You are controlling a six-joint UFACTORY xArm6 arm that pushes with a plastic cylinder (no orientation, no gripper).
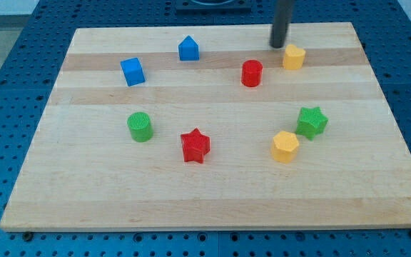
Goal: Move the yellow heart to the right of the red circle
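Observation:
The red circle (pixel 252 73) stands at the upper right of the wooden board (pixel 212 203). The yellow pentagon (pixel 285 146) sits lower right, just below-left of the green star (pixel 311 121) and well below the red circle. My tip (pixel 277 46) is near the view's top. It is just up-left of the yellow heart (pixel 294 56), very close to it, and up-right of the red circle. The tip is very close to the yellow heart.
A blue cube (pixel 132 71) and a blue house-shaped block (pixel 188 48) lie at the upper left. A green circle (pixel 140 126) and a red star (pixel 195 145) sit at the lower middle-left. The board's far edge is just behind the tip.

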